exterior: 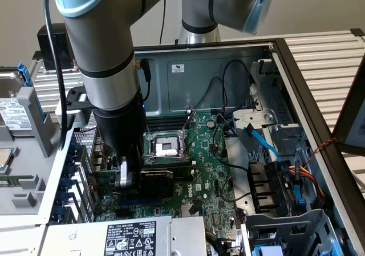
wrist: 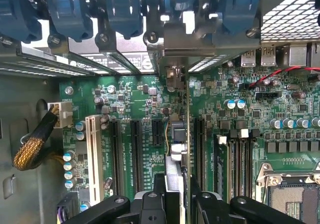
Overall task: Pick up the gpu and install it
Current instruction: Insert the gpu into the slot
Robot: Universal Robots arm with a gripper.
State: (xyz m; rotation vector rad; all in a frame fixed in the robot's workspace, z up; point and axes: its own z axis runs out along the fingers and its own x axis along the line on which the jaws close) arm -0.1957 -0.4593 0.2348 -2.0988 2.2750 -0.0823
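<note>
From my seat at the controls I see the arm reaching down into the open computer case (exterior: 205, 73), with the gripper (exterior: 128, 179) low over the motherboard (exterior: 214, 179), just in front of the empty processor socket (exterior: 165, 146). The jaws are pinching the gpu (exterior: 158, 181), which stands on its long edge with the black shroud facing the exterior view's camera. On the wrist view the gripper (wrist: 176, 200) has one dark finger on each side of the card, and the gpu (wrist: 176, 149) runs edge-on away from them, between the black expansion slots (wrist: 135, 154) and toward the rear bracket openings under the blue clips (wrist: 70, 9). The card's lower edge looks down at slot level, though I cannot tell whether it is seated. A white slot (wrist: 91, 154) lies well off to one side
</note>
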